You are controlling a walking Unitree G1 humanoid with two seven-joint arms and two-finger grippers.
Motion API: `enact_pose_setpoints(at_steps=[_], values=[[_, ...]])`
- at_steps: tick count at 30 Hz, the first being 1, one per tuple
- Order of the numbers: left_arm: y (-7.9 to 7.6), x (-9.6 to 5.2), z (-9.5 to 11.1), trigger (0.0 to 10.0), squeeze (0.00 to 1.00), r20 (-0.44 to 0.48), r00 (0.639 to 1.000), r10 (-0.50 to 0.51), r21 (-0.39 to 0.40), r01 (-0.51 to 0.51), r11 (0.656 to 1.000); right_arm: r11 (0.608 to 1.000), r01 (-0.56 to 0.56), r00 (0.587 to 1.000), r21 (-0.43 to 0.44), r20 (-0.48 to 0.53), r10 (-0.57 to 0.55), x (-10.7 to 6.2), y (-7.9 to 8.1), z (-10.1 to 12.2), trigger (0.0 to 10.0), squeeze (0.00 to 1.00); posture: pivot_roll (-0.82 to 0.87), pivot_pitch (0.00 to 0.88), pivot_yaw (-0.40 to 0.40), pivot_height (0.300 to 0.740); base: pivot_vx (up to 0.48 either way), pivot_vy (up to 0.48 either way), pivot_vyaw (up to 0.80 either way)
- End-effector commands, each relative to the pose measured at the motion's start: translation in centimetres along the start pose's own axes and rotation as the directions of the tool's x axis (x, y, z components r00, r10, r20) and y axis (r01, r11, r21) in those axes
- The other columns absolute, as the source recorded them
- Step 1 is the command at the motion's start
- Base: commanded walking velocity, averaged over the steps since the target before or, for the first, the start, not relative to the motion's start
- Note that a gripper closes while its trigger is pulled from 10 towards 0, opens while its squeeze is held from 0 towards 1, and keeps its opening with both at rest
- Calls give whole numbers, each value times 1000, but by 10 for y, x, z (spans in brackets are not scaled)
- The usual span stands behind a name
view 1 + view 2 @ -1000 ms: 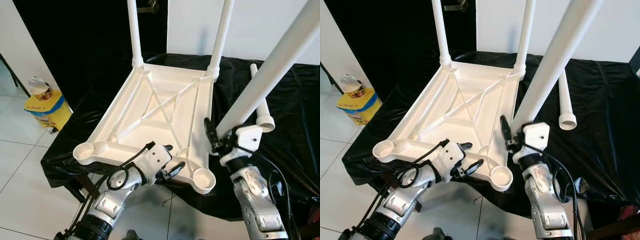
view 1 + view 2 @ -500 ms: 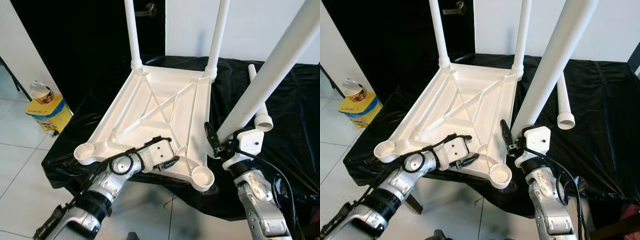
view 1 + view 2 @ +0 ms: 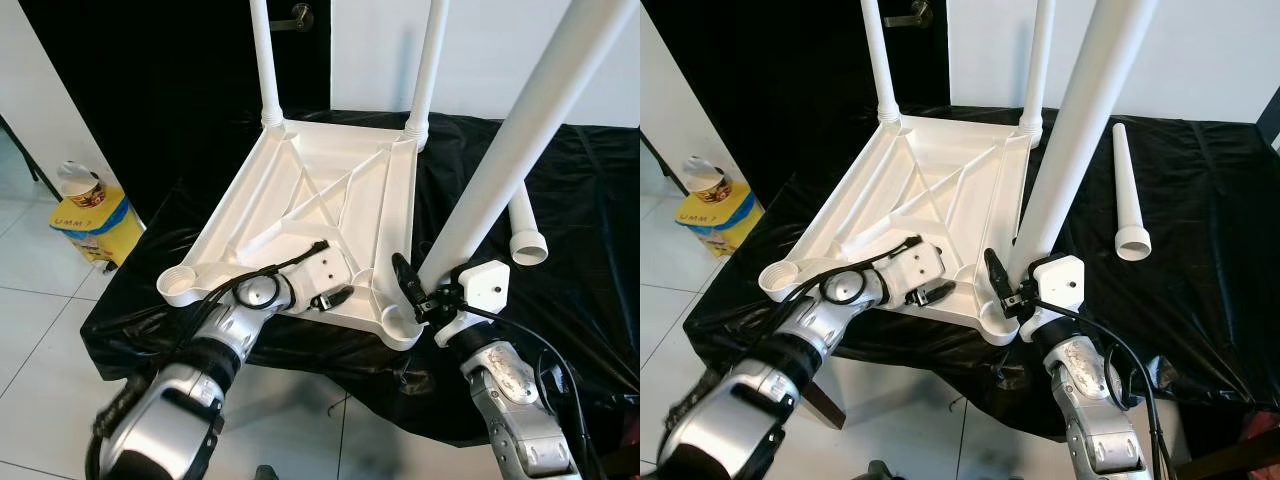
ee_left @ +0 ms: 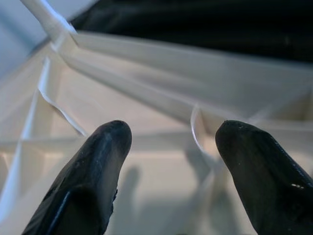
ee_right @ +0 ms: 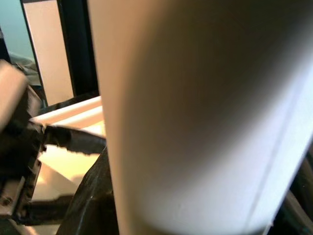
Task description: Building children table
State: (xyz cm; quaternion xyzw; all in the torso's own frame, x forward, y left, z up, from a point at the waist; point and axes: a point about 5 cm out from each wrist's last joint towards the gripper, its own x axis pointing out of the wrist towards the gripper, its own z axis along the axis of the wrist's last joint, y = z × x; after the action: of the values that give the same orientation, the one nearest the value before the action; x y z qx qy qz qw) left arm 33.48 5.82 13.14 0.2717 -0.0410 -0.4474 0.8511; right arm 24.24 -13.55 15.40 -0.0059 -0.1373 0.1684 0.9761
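— So, how many white plastic tube legs?
— Four: two upright in the far sockets of the upturned white plastic tabletop (image 3: 330,200), one loose leg (image 3: 1127,195) on the black cloth (image 3: 1200,250), one held leg (image 3: 510,150) clamped in the right gripper (image 3: 425,295) at the near right corner.
— And the left gripper (image 3: 335,290)?
— Fingers (image 4: 98,161) apart over the near edge — open cloth lies to the right.

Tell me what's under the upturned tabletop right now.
The tabletop lies on a black cloth spread across a support. The cloth covers most of that support, but a dark wooden leg shows below it, so it is a table. The tabletop's near edge overhangs toward the floor.
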Motion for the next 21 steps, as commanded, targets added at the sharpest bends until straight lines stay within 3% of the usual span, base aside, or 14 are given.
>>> enact_pose_setpoints(at_steps=[1,2,4,6,10,13,21], values=[[-1,-5,9,10000,0,90,995,32,-91,-24,996,1000,-16,1000,-5,-3,16,1,1,0,10000,0,-55,38,10,740,0,0,0],[-1,-5,9,10000,0,90,995,32,-91,-24,996,1000,-16,1000,-5,-3,16,1,1,0,10000,0,-55,38,10,740,0,0,0],[-20,-22,19,10000,0,200,976,-88,-151,120,981,997,-70,997,-21,-39,69,2,6,-7,10000,0,-41,43,1,740,0,0,0],[-30,-31,21,10000,0,217,964,-152,-120,181,976,996,-86,994,-11,-67,85,2,8,-12,10000,0,-29,44,-5,740,0,0,0],[-33,-33,20,10000,0,207,964,-167,-109,193,975,996,-86,993,1,-76,86,2,8,-14,10000,0,-27,44,-7,740,0,0,0],[-41,-49,20,10000,0,195,967,-166,-148,197,969,993,-117,976,-33,-191,108,0,8,-30,10000,0,6,40,-29,740,0,0,0],[-45,-60,19,10000,0,179,976,-124,-166,155,974,987,-154,964,-38,-225,142,-3,8,-35,10000,0,21,37,-46,740,0,0,0]])
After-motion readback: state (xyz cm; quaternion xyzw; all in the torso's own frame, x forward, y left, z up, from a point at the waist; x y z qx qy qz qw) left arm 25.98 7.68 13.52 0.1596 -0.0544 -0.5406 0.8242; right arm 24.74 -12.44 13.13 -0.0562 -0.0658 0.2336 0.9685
